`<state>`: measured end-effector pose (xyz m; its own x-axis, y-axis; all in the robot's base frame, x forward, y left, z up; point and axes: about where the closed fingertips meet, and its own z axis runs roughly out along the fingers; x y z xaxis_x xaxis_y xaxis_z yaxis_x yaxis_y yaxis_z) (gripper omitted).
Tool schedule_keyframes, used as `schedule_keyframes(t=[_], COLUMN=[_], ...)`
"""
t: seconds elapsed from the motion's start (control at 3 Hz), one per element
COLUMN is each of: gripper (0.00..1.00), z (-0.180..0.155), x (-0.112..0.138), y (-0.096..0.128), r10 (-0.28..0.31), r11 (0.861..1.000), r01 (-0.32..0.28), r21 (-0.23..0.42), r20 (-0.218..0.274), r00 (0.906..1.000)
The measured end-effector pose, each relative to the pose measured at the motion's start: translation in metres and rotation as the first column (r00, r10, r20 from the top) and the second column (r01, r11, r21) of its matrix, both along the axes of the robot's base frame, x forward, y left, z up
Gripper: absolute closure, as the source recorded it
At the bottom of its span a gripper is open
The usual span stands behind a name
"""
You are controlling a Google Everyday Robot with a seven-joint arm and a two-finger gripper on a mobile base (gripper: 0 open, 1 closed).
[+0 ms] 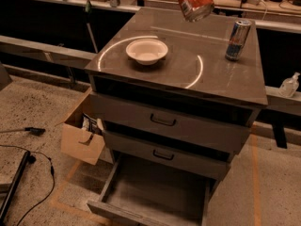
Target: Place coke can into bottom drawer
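The coke can [194,2], red and crumpled-looking, hangs tilted in the air above the back of the cabinet top [211,74], at the frame's upper edge. My gripper holds it from the side and is cut off by the top edge of the view, so its fingers do not show. The bottom drawer [155,192] is pulled open at the foot of the cabinet, and its inside looks empty. The can is well above and behind the drawer.
A white bowl [146,51] sits on the cabinet top at the left. A tall slim silver-and-blue can [237,39] stands at the right rear. The two upper drawers with black handles [163,121] are shut. An open cardboard box [83,131] is left of the cabinet, with cables [28,173] on the floor.
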<state>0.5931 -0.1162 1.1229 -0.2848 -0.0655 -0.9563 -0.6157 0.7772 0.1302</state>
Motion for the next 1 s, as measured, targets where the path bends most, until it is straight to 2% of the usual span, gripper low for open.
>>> schedule_keyframes(t=[0.33, 0.67, 1.0], gripper=[1.0, 1.0, 1.0], z=[-0.037, -0.088, -0.13], x=[-0.029, -0.057, -0.07], y=[0.011, 0.024, 0.029], r10=[-0.01, 0.026, 0.034], r11=[1.0, 0.999, 0.999], r01=[0.012, -0.018, -0.025], r21=[0.028, 0.043, 0.039], r20=[-0.076, -0.181, -0.253], r00=[0.9971, 0.9831, 0.9668])
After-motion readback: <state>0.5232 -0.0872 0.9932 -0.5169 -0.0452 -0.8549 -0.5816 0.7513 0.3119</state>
